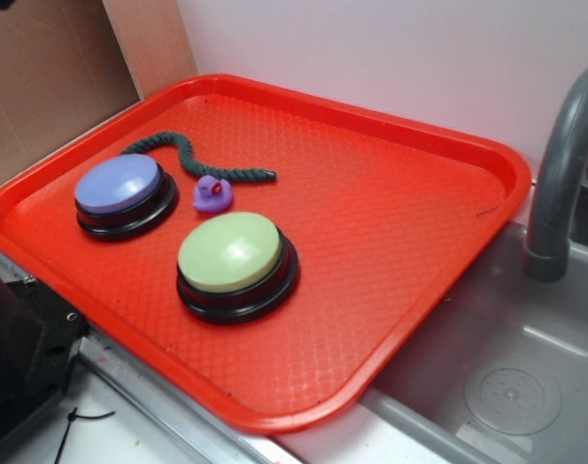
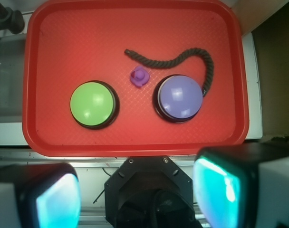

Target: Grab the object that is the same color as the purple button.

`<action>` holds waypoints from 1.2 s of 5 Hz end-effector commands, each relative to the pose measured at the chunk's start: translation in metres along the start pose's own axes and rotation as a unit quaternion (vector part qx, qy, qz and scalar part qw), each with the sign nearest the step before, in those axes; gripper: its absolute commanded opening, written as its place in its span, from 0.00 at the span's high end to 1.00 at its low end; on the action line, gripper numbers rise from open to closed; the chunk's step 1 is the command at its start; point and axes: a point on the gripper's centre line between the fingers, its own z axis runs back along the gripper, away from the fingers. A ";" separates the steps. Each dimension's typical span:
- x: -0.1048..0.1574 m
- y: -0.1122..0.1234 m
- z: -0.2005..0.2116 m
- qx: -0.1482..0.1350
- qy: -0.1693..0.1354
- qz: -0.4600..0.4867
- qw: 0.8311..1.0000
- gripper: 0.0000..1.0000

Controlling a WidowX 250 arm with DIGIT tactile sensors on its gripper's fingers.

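A tiny purple rubber duck point(image 1: 213, 194) point(image 2: 139, 76) with a reddish beak sits on the red tray point(image 1: 391, 222) point(image 2: 78, 42), between the two buttons. The purple button point(image 1: 125, 194) point(image 2: 180, 98), lavender dome on a black base, stands close beside it. My gripper point(image 2: 139, 199) shows only in the wrist view. It hovers high above the tray's near edge, well back from the duck. Its two teal pads point(image 2: 56, 202) stand wide apart, open, with nothing between them.
A pale green button point(image 1: 237, 265) point(image 2: 93, 104) stands on the tray. A dark green twisted rope point(image 1: 192, 159) point(image 2: 182, 59) curls behind the duck and purple button. A grey sink point(image 1: 507, 377) with a faucet point(image 1: 565, 174) lies right of the tray. The robot's black base point(image 1: 18, 338) point(image 2: 149, 190) sits at the tray's near edge.
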 end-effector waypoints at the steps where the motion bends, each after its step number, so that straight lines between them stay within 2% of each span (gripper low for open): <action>1: 0.000 0.000 0.000 0.000 0.000 0.000 1.000 0.00; 2: 0.007 0.000 -0.005 -0.008 -0.019 0.003 1.000 0.00; 3: 0.021 0.003 -0.016 -0.014 -0.016 0.004 1.000 0.00; 4: 0.042 0.008 -0.036 0.007 -0.007 0.011 1.000 0.00; 5: 0.062 0.014 -0.052 0.021 -0.013 0.012 1.000 0.00; 6: 0.079 0.017 -0.070 0.027 -0.013 -0.006 1.000 0.00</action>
